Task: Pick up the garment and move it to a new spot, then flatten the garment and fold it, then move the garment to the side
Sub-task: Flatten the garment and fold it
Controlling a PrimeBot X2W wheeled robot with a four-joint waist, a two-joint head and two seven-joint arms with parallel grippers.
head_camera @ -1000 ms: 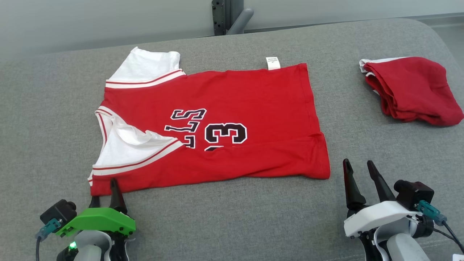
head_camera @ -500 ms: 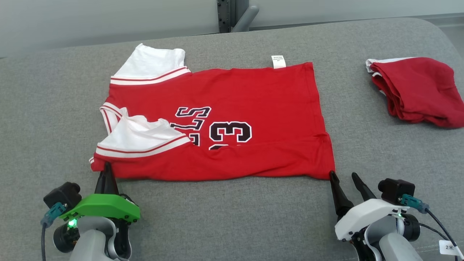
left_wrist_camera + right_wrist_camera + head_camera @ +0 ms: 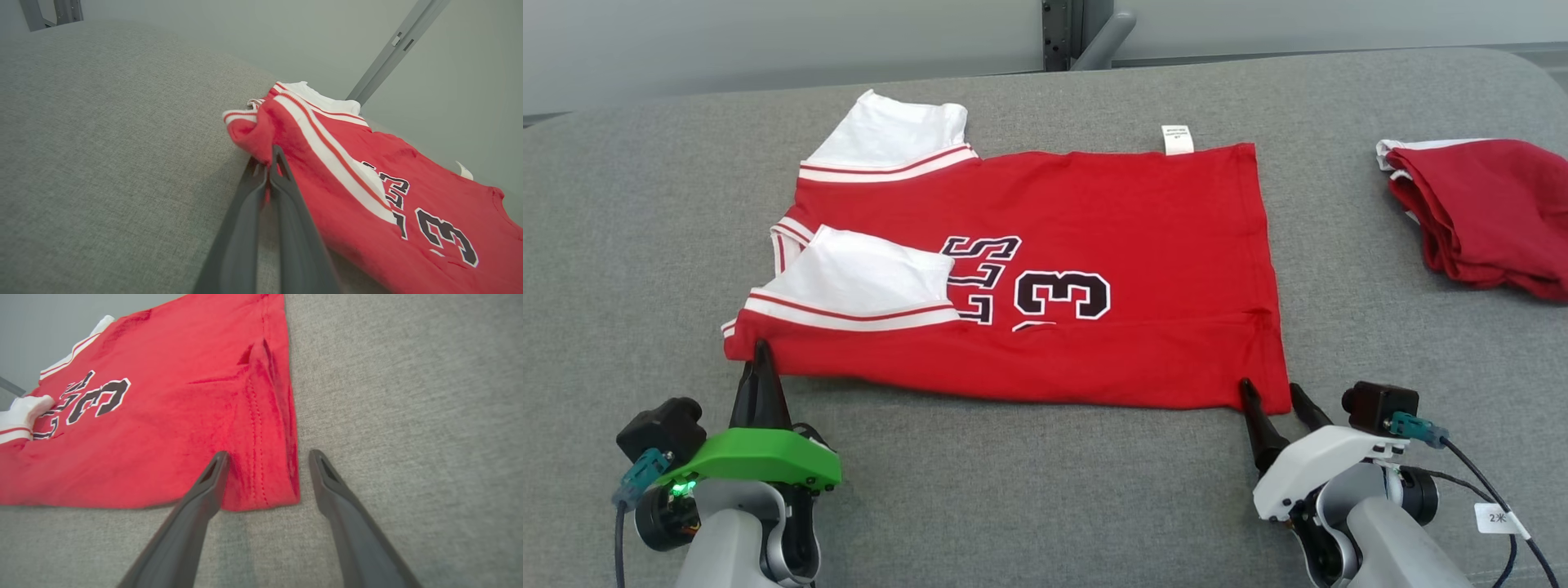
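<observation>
The garment (image 3: pixel 1094 229) is a red jersey with white sleeves and a black "3" print. It lies spread on the grey padded surface (image 3: pixel 1013 490), with its near edge folded up over the front. My green left gripper (image 3: pixel 761 353) is shut on the near left shoulder corner. In the left wrist view the gripper (image 3: pixel 273 157) pinches red cloth of the garment (image 3: pixel 367 196), which bunches up at the tips. My right gripper (image 3: pixel 1270 389) is open. Its fingers straddle the near right hem corner of the garment (image 3: pixel 184 416), with the right gripper (image 3: pixel 268 454) low over the cloth.
A second red cloth (image 3: pixel 1478 212) lies folded at the far right of the padded surface. A grey metal post (image 3: pixel 1086 33) rises behind the back edge. Bare grey padding surrounds the jersey on the left and near sides.
My left gripper has shut on the shoulder corner and lifted it, and the near white sleeve now lies flatter on the front. My right gripper has moved left and down to the hem corner, still open.
</observation>
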